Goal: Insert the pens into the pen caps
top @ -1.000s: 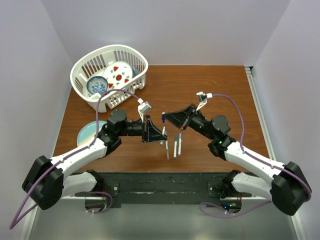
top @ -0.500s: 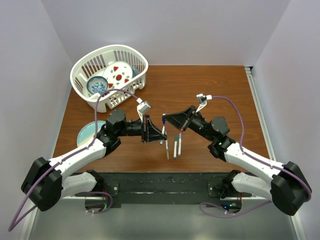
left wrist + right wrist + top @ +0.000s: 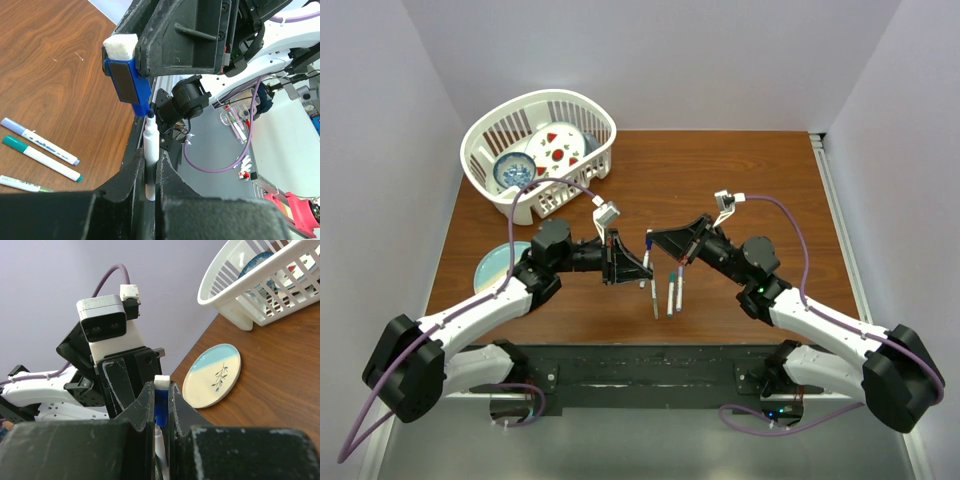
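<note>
We've got a wood-grain counter [image 3: 750, 180] with a soft sheen, white plastic basket [image 3: 552, 95], glossy glazed plate [image 3: 212, 375], smooth plastic pens [image 3: 41, 158].

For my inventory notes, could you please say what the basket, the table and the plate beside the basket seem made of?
Basket: white moulded plastic, by its slotted walls. Table: wood or laminate, brown grain, satin. Plate: probably glazed ceramic, glossy blue and cream.

My pincer [image 3: 150, 172] grips a white pen [image 3: 150, 145] upright, tip touching the blue cap [image 3: 127, 85]; three pens [image 3: 40, 146] lie on the table [image 3: 60, 70]
</note>
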Robot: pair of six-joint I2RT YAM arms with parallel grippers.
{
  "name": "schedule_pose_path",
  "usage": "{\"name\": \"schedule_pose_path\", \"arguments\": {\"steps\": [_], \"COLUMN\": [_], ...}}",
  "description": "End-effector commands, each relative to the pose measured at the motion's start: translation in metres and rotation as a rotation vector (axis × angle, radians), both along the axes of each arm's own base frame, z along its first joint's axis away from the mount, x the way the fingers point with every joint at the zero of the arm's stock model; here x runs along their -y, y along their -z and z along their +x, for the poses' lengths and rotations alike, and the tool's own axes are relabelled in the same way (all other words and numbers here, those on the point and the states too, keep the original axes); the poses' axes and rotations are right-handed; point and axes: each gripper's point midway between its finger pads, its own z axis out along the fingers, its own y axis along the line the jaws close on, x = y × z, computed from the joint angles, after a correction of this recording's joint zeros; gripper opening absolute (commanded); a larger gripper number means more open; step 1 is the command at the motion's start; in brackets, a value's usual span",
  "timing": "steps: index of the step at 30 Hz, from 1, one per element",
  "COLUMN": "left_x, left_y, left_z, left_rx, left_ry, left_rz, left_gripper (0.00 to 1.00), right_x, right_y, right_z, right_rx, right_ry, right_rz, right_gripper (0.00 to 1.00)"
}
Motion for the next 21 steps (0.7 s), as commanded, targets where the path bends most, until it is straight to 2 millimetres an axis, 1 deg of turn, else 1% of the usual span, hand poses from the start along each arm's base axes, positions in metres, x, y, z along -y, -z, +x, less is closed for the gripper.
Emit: {"name": "schedule_pose_path", "arguments": {"steps": [1, 5, 9, 21], "left_x": [0.0, -0.001, -0.001, -0.001], "left_y": [-0.01, -0.009, -0.008, -0.009], "left_z": [-0.002, -0.004, -0.004, -0.003], "left_rx": [0.025, 0.025, 0.027, 0.026], "left_ry": [0.019, 0.022, 0.022, 0.019], "left_rz": [-0.037, -0.037, -0.036, -0.04], "left_gripper": [0.0, 0.0, 0.0, 0.0], "right_x": [0.002, 0.001, 0.0, 0.003], "right_y": [-0.036, -0.043, -0.046, -0.027], "right_z": [0.002, 0.006, 0.006, -0.003], "right_rx": [0.08, 0.094, 0.096, 0.062], "right_ry": [0.028, 0.034, 0.029, 0.015], "right_rz": [0.062, 0.061, 0.063, 0.042], "right_gripper": [0.0, 0.0, 0.0, 0.0]}}
